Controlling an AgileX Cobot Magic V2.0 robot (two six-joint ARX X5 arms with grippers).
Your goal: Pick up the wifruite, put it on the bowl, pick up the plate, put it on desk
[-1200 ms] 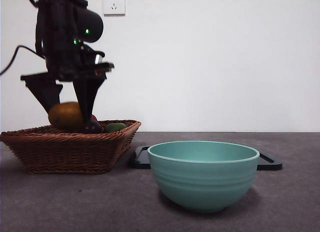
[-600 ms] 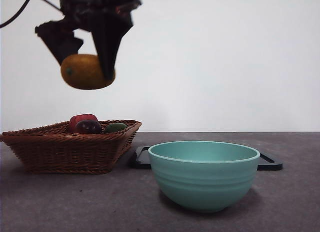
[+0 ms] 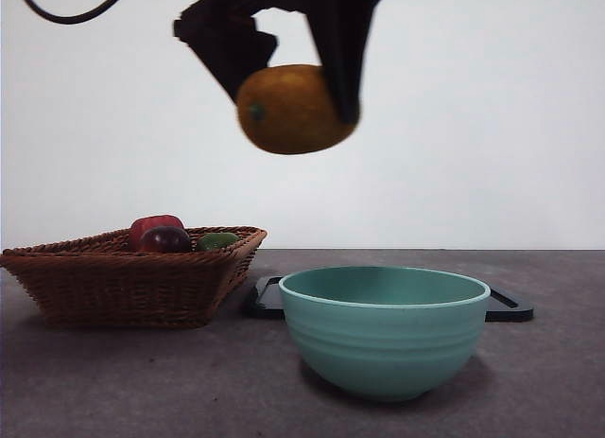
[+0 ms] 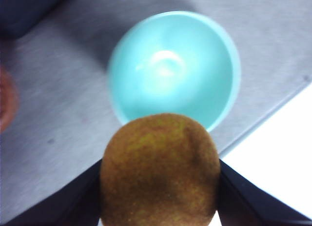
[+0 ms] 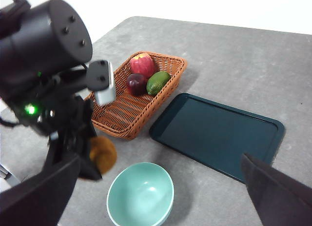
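The left gripper (image 3: 293, 88) hangs high over the desk (image 3: 189, 381) with its two black jaws pressed against either side of the wifruite (image 3: 291, 109), parted only as wide as the fruit itself. In the front view the fruit sits up in the air at about eleven o'clock from the bowl (image 3: 385, 330), well clear of its rim, with its small green stem spot facing the basket side. From the left wrist camera the wifruite (image 4: 160, 171) fills the gap between the jaws, and the bowl (image 4: 173, 70) lies below it, off-centre from the fruit, its inside bare.

The bowl stands on the desk, in front of a dark tray (image 5: 217, 134). The wicker basket (image 3: 123, 277) is at nine o'clock from the bowl and holds a red apple (image 3: 154, 227), a dark purple fruit (image 3: 166, 239) and a green fruit (image 3: 218, 240).

The right gripper (image 5: 161, 196) waits high above the scene, its jaws spread wide with nothing between them.
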